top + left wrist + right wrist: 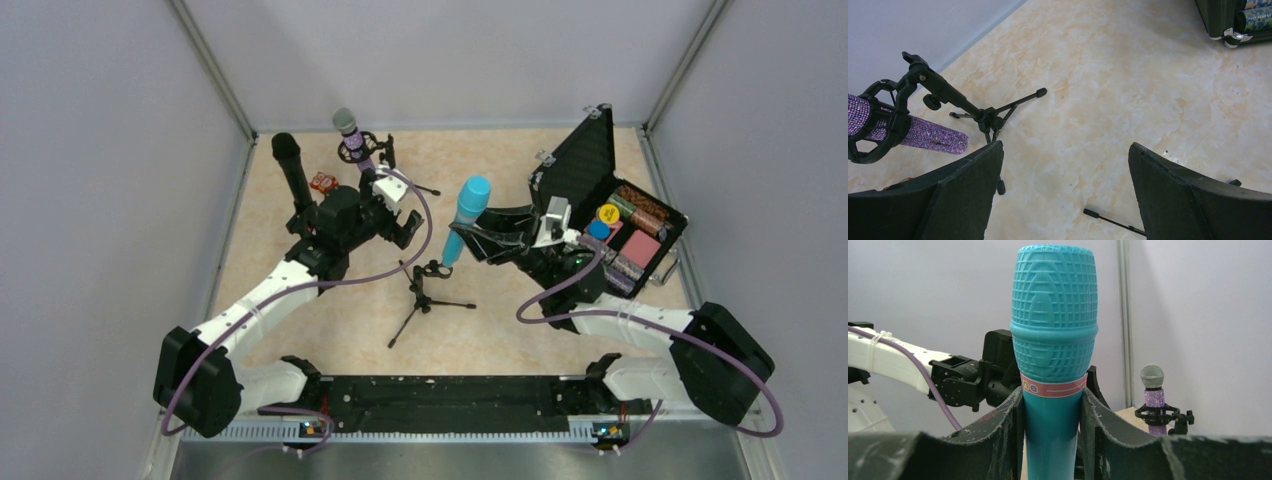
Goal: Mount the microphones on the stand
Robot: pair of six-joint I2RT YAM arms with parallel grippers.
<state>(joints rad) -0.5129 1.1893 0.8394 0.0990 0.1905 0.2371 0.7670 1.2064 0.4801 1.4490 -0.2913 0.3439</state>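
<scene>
The turquoise microphone is up in the air over the middle of the table. Its round head is on top and its thin end points down. The right pincer is closed on its handle, right below the head, with one finger on each side. I think it is held that high so the thin end sticks out free underneath and can slide into a holder. That thin end is right by the ring clip at the top of the small stand, a little tripod on the table. From above I cannot tell if the two touch. The microphone looks a bit tilted, most likely to line up with the clip. My guess is that this is the step of putting it into the clip. It needs a slow, straight push, because the tripod looks light and could tip over. Farther back, the purple microphone sits in the round holder of the back stand, so that one looks done. The black microphone stands up beside the left arm, but what holds its bottom end is hidden. The left pincer is wide open with nothing in it. It hangs over the table near the back stand, out of the way. An open black case sits at the right.
</scene>
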